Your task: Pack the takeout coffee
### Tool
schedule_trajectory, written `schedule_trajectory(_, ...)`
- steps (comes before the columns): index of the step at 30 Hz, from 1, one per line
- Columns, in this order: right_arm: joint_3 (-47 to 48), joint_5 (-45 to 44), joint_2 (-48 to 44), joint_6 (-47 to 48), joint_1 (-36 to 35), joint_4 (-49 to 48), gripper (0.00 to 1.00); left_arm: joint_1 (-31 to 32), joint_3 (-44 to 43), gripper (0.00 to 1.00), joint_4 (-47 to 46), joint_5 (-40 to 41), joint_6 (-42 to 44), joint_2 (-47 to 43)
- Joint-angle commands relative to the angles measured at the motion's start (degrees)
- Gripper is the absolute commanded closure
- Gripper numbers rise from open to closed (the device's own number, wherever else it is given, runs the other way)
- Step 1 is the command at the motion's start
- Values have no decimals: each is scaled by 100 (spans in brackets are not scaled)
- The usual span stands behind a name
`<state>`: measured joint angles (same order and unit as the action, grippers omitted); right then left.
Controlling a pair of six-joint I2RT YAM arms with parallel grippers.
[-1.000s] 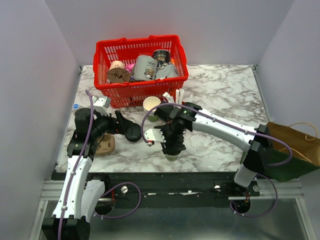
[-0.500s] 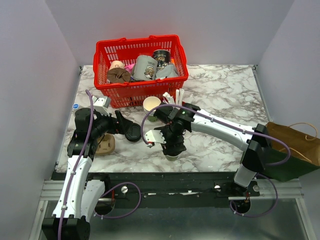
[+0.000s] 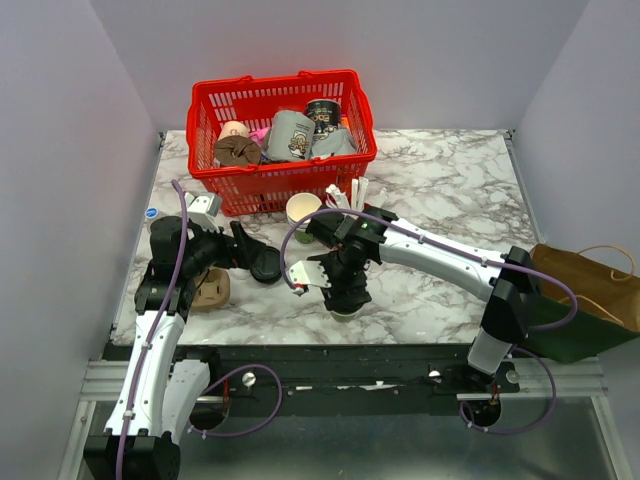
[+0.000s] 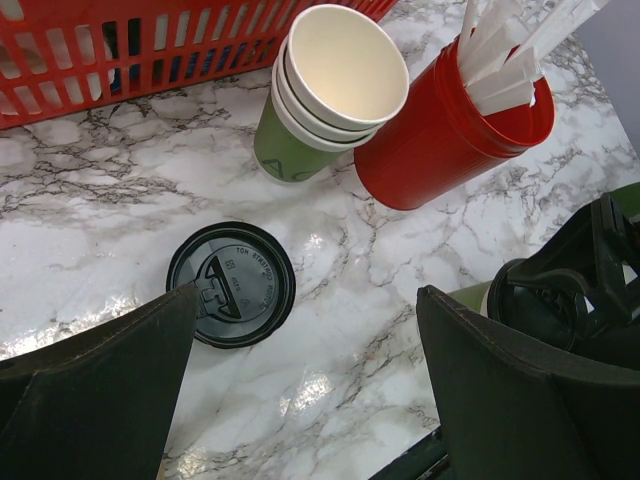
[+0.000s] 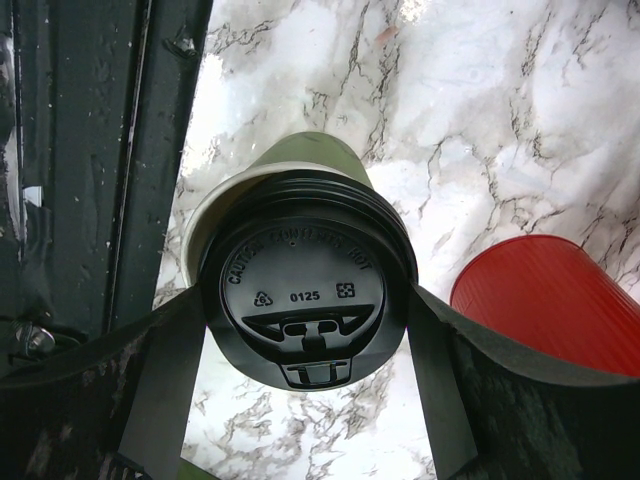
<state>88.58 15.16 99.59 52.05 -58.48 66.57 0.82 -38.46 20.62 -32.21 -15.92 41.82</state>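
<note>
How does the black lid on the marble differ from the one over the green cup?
The loose lid lies flat on the marble table, on no cup; the cup lid is held over the green cup. The loose lid is ungripped; the right gripper clamps the cup lid between its jaws. Both are round, black, embossed.

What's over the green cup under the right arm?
A round black lid, pinched at its sides by the right gripper, is held over the green cup. It hides the opening, so whatever is inside the cup cannot be seen.
</note>
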Motion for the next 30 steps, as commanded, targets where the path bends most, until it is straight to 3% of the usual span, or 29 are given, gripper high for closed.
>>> schedule_trajectory(1,55,84,61,42,3,67,19,-38,58,3,-58,-146,-42,-51)
schedule_trajectory(30,46,5,-151,-187,-14,-56,18,-187,66,3,-93,-198,-122,-86)
